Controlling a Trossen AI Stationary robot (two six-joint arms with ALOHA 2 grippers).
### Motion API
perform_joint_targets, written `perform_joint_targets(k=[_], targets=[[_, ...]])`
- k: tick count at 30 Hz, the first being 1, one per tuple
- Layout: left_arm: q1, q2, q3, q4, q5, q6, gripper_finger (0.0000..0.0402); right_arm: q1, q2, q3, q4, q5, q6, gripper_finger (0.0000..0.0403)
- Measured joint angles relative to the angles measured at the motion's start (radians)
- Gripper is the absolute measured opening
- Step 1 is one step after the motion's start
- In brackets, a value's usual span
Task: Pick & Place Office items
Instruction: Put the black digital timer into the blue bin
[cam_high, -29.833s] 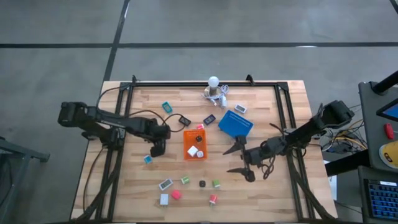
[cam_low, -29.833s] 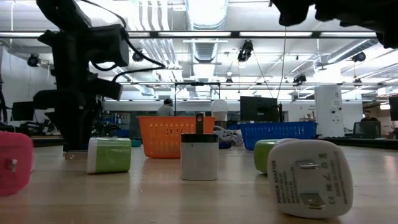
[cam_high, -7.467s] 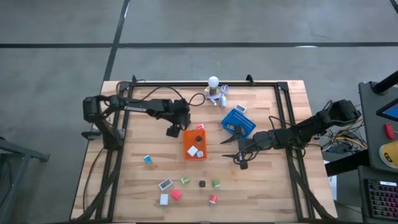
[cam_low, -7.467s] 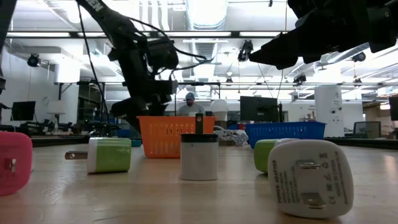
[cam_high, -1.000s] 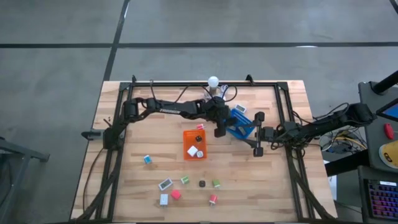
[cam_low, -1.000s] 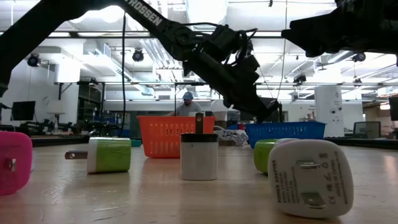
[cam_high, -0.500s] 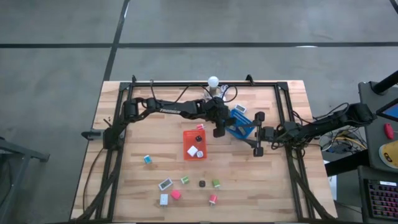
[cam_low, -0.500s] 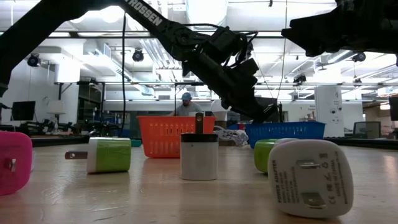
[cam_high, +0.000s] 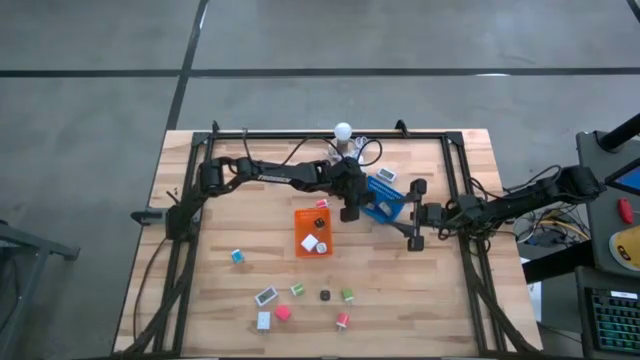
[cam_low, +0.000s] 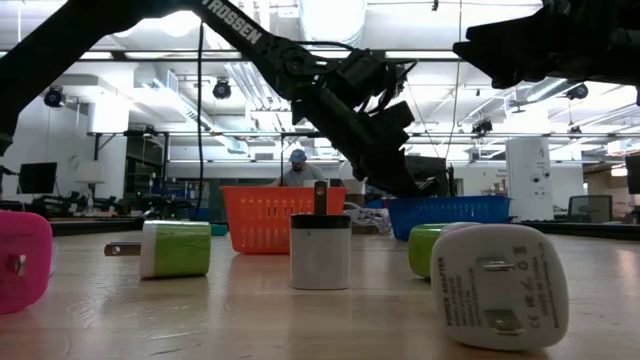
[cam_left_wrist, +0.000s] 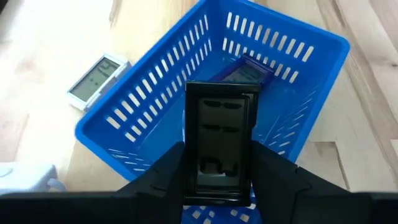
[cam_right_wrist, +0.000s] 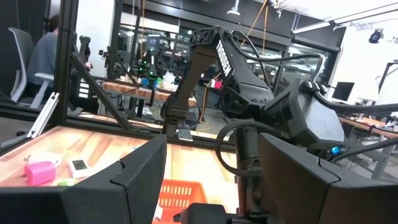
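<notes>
My left gripper (cam_high: 352, 207) hangs over the blue tray's (cam_high: 388, 202) left rim, shut on a flat black rectangular office item (cam_left_wrist: 217, 146). A dark flat piece (cam_left_wrist: 241, 70) lies inside the blue tray (cam_left_wrist: 155, 106). My right gripper (cam_high: 414, 214) waits open just right of the tray, nothing between its fingers. The orange tray (cam_high: 313, 232) holds small white and black pieces. Several office items lie loose near the table's front edge: teal (cam_high: 237, 256), green (cam_high: 297, 290), black (cam_high: 325, 295), pink (cam_high: 283, 313), red (cam_high: 342, 320). My left gripper pinches the black item by its two long edges (cam_left_wrist: 190, 158) between its two fingers (cam_left_wrist: 165, 177). The fingers slant down from the table's left side and lie along the item, which sticks out past their tips. It hangs clear above the blue tray.
A white round-bulbed cluster with cables (cam_high: 346, 140) stands at the far edge. A small white display piece (cam_left_wrist: 96, 79) lies on the table beside the blue tray. In the low view chargers stand close: pink (cam_low: 22, 262), green (cam_low: 178, 250), white (cam_low: 320, 252), white adapter (cam_low: 500, 287).
My left gripper has turned a good deal over the blue tray, coming across from the table's left side, and is now shut on the black item. My right gripper has shifted, turned and closed a little.
</notes>
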Motion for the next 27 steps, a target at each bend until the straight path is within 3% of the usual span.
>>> perform_joint_targets(k=[15,22,27], targets=[[-0.001,0.000,0.004,-0.023,0.013,-0.004,0.0142,0.000,0.000,0.000,0.000,0.007,-0.002,0.0246],[-0.011,0.000,0.006,-0.008,0.027,0.002,0.0249,0.001,0.000,0.000,-0.001,0.008,-0.002,0.0246],[-0.012,0.000,0.025,0.005,0.037,0.007,0.0281,0.001,0.000,0.000,-0.002,0.016,-0.002,0.0246]])
